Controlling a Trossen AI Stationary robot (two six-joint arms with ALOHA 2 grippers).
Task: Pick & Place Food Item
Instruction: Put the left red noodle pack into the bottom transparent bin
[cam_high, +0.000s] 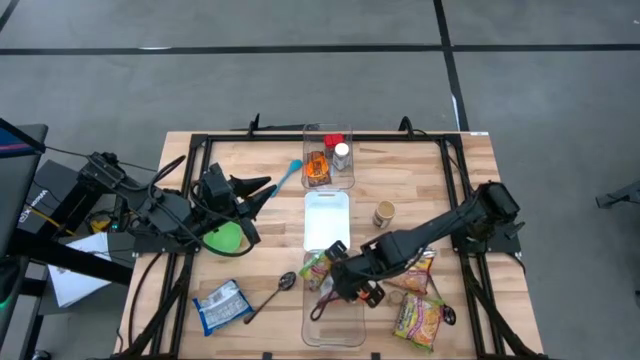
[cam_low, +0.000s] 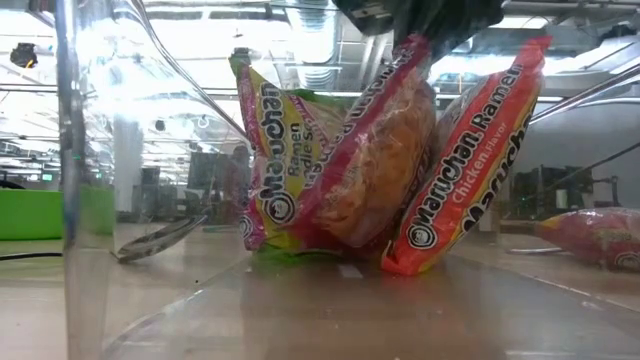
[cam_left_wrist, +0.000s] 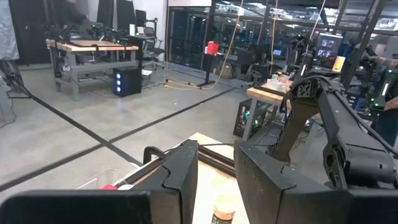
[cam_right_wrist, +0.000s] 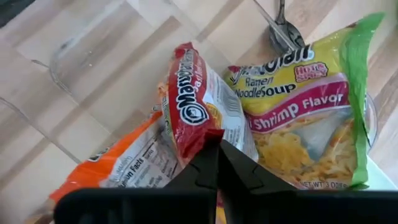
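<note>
I count three ramen packets inside the near clear bin (cam_high: 335, 325): a red Maruchan packet (cam_right_wrist: 196, 109) pinched tight in my right gripper (cam_right_wrist: 219, 149), an orange one (cam_right_wrist: 118, 165) and a green-edged shrimp one (cam_right_wrist: 305, 106). Two more ramen packets (cam_high: 420, 300) lie on the table just right of it. My left gripper (cam_left_wrist: 214, 171), jaws narrowly parted and holding nothing, waits over the table's left side.
</note>
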